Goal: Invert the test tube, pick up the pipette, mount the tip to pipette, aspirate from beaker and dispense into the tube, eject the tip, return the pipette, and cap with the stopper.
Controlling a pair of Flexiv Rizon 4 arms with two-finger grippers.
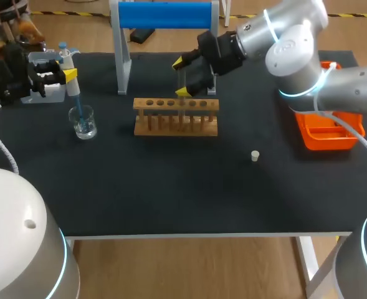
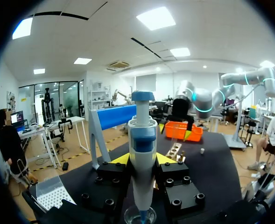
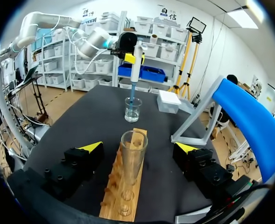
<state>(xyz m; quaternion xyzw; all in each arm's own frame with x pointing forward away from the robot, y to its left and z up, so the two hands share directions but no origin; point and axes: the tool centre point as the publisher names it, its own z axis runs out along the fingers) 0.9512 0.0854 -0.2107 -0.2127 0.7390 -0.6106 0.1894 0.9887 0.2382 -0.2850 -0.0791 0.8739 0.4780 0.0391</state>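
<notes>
now left claw (image 2: 143, 159) grips pipette (image 2: 142, 126) in beaker (image 1: 83, 122); right claw (image 3: 138, 146) open around test tube (image 3: 132, 161)

Pipette (image 2: 142, 140): between left gripper's (image 2: 143, 158) fingers, its end in beaker (image 1: 83, 123) below them.
Tube (image 3: 133, 154): between right gripper's (image 3: 138, 147) fingers, upright in rack (image 3: 121, 196).
Beaker: ahead of right fingers, beyond rack.
Tip box (image 3: 169, 101): beside beaker, ahead of right fingers.
Stopper (image 1: 255, 156): on table (image 1: 171, 187), ahead of left fingers, past rack.
</notes>
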